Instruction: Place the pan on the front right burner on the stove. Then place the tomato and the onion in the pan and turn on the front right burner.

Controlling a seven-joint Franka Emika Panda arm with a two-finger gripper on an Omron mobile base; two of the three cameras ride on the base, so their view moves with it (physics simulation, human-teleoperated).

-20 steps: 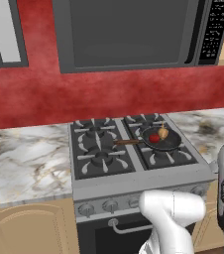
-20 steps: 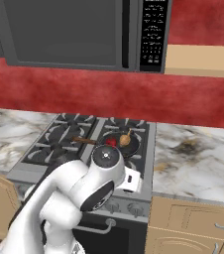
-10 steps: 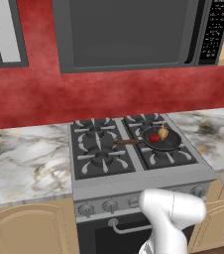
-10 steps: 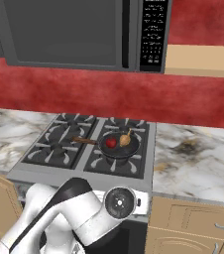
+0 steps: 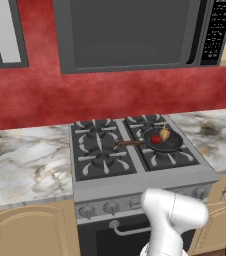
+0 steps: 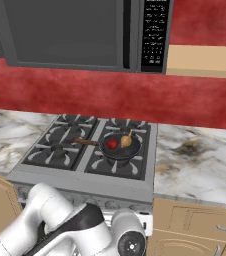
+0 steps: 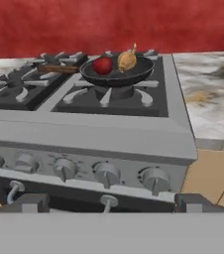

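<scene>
The black pan (image 7: 115, 73) with its brown wooden handle (image 7: 57, 69) rests on the right-hand grates of the stove (image 7: 84, 136), over or just behind the front right burner (image 7: 107, 93). Inside it lie the red tomato (image 7: 102, 65) and the tan onion (image 7: 127, 60), side by side. The base views show the same pan (image 5: 163, 141) (image 6: 119, 146), tomato (image 5: 156, 139) (image 6: 112, 144) and onion (image 5: 164, 134) (image 6: 126, 141). My gripper (image 7: 111, 204) is open and empty, low in front of the stove's face, level with the row of knobs (image 7: 106, 173); the rightmost knob (image 7: 155, 179) is up and to the right of it.
The oven door handle (image 7: 59, 194) runs just below the knobs, close to my fingertips. Marble counter (image 7: 210, 104) flanks the stove on both sides. A dark microwave (image 5: 130, 32) hangs above. Tan cabinet fronts (image 7: 213, 173) stand right of the oven.
My arm has dropped and folded down in front of the stove; the forearm at the right of the left base view has sunk lower but is still partly in sight. Pan, tomato and onion have not moved.
</scene>
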